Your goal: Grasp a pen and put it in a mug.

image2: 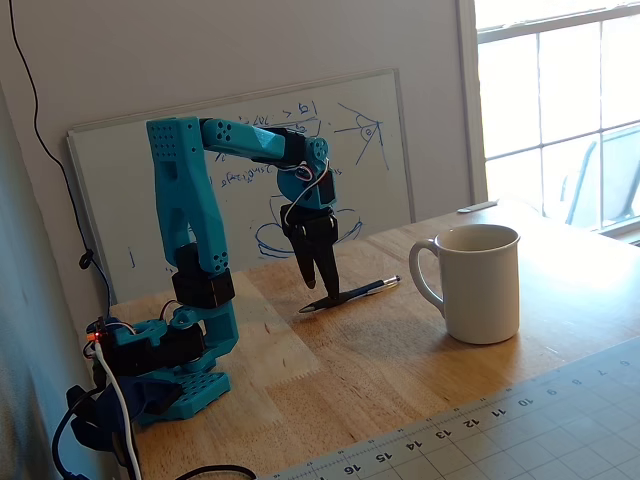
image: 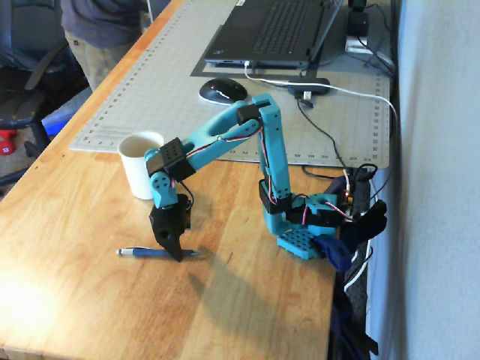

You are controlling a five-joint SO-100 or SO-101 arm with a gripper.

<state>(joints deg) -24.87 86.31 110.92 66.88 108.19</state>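
The pen [image: 146, 253] has a dark blue barrel and silver ends. It lies flat on the wooden table, in front of the mug in a fixed view. The off-white mug [image: 142, 163] stands upright, apart from the pen. My gripper [image: 178, 255] points straight down, its tips at the table surface. Its jaws are part open, with one fingertip at the pen near one end. In the other fixed view the gripper [image2: 328, 295] has one fingertip at the pen [image2: 365, 290] near its left end, and the mug [image2: 480, 282] stands to the right, handle toward the arm.
A cutting mat [image: 187, 82] lies behind the mug with a mouse [image: 223, 90] and a laptop [image: 277, 30] on it. Cables [image: 330, 142] run by the arm's base [image: 300, 240] near the table's right edge. A whiteboard [image2: 390, 170] leans on the wall.
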